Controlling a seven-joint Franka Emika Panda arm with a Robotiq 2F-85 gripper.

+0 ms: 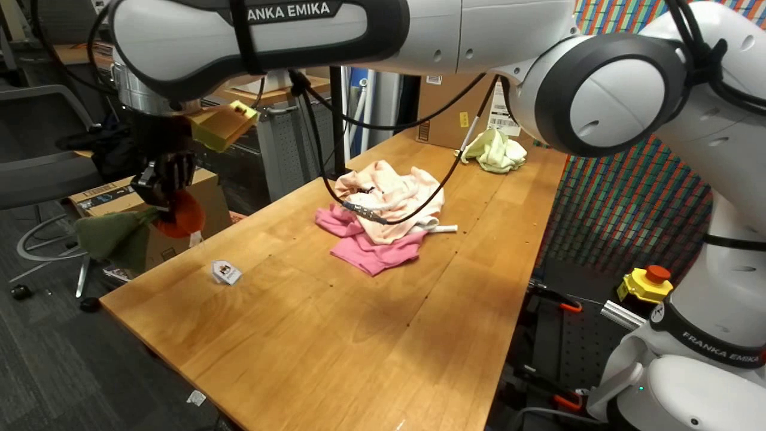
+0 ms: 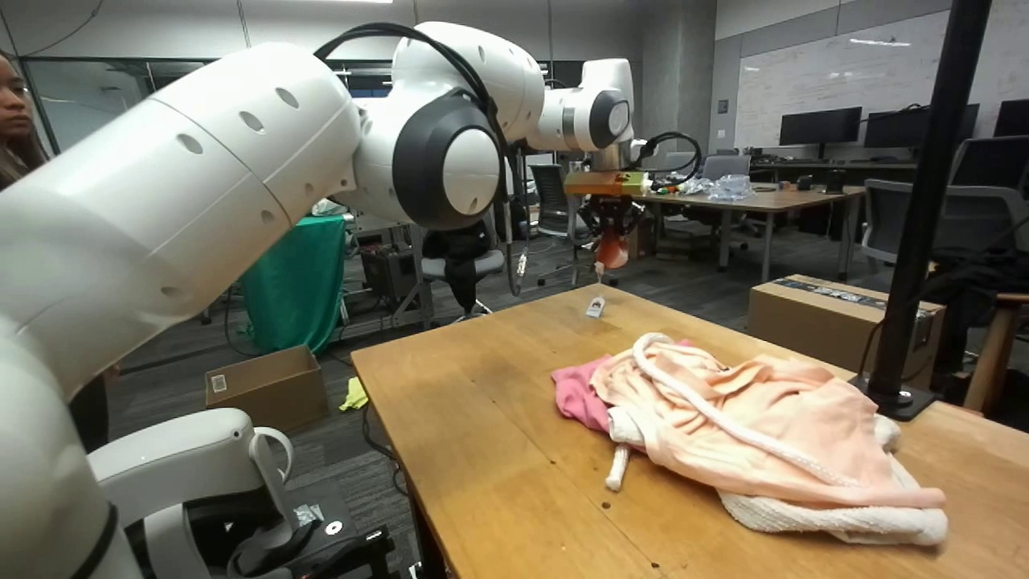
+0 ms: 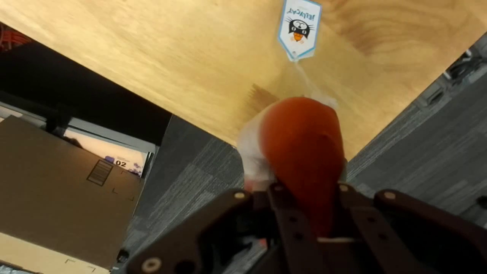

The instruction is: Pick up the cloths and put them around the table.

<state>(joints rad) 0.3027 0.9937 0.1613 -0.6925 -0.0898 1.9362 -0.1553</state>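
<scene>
A pale peach cloth (image 2: 788, 394) lies crumpled over a magenta-pink cloth (image 1: 374, 257) on the wooden worktop (image 1: 359, 335), with what looks like a whitish cloth (image 2: 792, 516) underneath; a yellow-green cloth (image 1: 495, 152) sits bunched well apart, near a cardboard box (image 1: 438, 96). A white rope (image 2: 707, 411) runs across the peach fabric, and a lift there could drag rope and lower layers along, all being piled loosely together. Close beside the heap, a black post (image 2: 929, 201) might catch cloth or block the arm (image 2: 241, 153) on a wide approach. Farther out, at the worktop's corner, the fingers (image 3: 291, 222) are closed narrowly around an orange-red toy (image 3: 304, 140), not a cloth, and would have to be freed of it before any fabric could be taken. Let go past the edge, the toy would probably drop to the floor (image 1: 48, 359); being rounded, it may roll even on wood. Its tethered paper tag (image 3: 300, 28) could snag. Whether the toy hangs over wood or just beyond is hard to tell.
</scene>
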